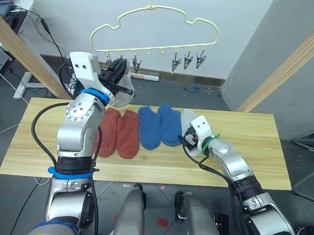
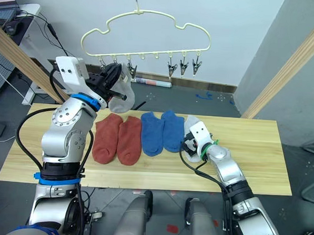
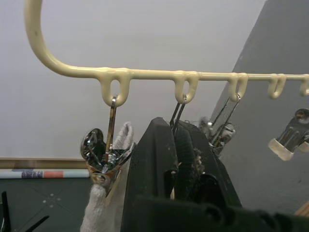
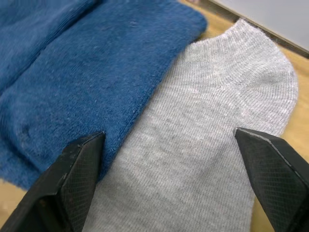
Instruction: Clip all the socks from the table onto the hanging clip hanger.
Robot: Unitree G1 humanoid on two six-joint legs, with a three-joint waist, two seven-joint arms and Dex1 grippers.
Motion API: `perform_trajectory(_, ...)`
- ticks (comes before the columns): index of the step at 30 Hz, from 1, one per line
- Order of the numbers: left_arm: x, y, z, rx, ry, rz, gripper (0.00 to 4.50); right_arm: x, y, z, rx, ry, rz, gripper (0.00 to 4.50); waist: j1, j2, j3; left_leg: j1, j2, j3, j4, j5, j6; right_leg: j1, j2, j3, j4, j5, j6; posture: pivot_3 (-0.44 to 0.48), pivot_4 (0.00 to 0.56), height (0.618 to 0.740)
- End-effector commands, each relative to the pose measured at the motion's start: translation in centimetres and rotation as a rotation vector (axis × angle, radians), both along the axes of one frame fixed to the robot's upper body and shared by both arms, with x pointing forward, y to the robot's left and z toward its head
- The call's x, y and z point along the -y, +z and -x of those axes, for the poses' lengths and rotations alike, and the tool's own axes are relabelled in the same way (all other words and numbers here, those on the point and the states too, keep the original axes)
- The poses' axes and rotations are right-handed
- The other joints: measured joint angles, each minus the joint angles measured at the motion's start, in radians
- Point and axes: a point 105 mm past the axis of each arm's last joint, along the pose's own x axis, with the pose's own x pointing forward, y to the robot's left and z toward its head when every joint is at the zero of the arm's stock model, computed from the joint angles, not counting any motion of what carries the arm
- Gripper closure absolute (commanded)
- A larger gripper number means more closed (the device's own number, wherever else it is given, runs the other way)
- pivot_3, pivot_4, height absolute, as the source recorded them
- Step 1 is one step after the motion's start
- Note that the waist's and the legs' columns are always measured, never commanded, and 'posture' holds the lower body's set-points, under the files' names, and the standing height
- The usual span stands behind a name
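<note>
Head views, hanger: we see the thin pale-yellow cloud-shaped wire clip hanger [image 1: 151, 30] hanging by its top hook, small metal clips along its lower bar.
Head views, left arm: our left gripper [image 1: 118, 76] is raised to the clips at the hanger's left end, with a light grey knit ankle sock [image 1: 126, 90] drooping just beside its fingers.
Head views, table: the long light wooden plank table [image 1: 260, 154] carries two rust-red knit socks [image 1: 119, 132] side by side, then two blue knit socks [image 1: 159, 125], then a second grey sock [image 2: 191, 124] at the right end (mostly under the arm).
Head views, right arm: our right gripper [image 2: 190, 145] is low over that sock.
Left wrist view: the black fingers [image 3: 159, 164] stand pressed together; we cannot tell whether they pinch fabric. The pale sock sits in a shiny metal clip [image 3: 104, 154] beside them.
Right wrist view: fingers [image 4: 79, 166] spread wide apart, one tip at the blue sock's edge, the other over the grey sock's far edge.
</note>
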Motion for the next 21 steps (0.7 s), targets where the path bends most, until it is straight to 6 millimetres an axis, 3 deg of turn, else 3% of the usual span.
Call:
perform_trajectory(1,-0.8,0.3,0.5,0.010,0.018,0.015,4.48,-0.1,1.8,0.6,0.019,0.029,-0.071,0.00,0.000,0.000,0.000,0.000,0.000,0.000,0.000,0.000,0.000,0.000,0.000,0.000,0.000,0.000,0.000,0.197,0.390,0.740)
perform_trajectory(5,-1.1,0.4,0.5,0.011,0.024,0.018,4.48,0.0,3.4,1.3,0.036,0.041,-0.100,0.00,-0.002,0.000,0.000,0.000,0.000,0.000,0.000,0.000,0.000,0.000,0.000,0.000,0.000,0.000,0.000,0.197,0.388,0.740)
perform_trajectory(8,-1.0,0.3,0.4,0.010,0.022,0.020,4.48,0.5,4.0,0.5,0.065,-0.003,-0.080,0.00,-0.002,0.000,0.000,0.000,0.000,0.000,0.000,0.000,0.000,0.000,0.000,0.000,0.001,0.000,0.001,0.187,0.385,0.740)
perform_trajectory(16,-0.4,0.2,0.3,0.007,-0.002,0.022,4.48,1.0,1.0,-2.7,0.038,-0.137,0.050,0.00,-0.002,0.000,0.000,0.002,0.000,0.000,-0.001,0.000,0.000,0.000,0.000,0.000,0.003,-0.001,0.001,0.189,0.377,0.740)
perform_trajectory(20,-0.4,0.2,0.5,0.006,-0.004,0.020,4.48,0.6,-1.0,-2.4,-0.035,-0.109,0.074,0.00,-0.003,0.000,0.000,0.002,0.000,0.002,-0.001,0.000,0.000,0.000,0.000,0.001,0.002,0.000,0.000,0.198,0.375,0.740)
perform_trajectory(21,-0.5,0.2,0.5,0.005,-0.003,0.018,4.49,0.4,-1.5,-2.1,-0.061,-0.098,0.064,0.18,-0.003,0.000,0.000,0.003,0.000,0.002,-0.001,0.000,0.000,0.000,0.000,0.001,0.003,0.000,0.000,0.198,0.374,0.740)
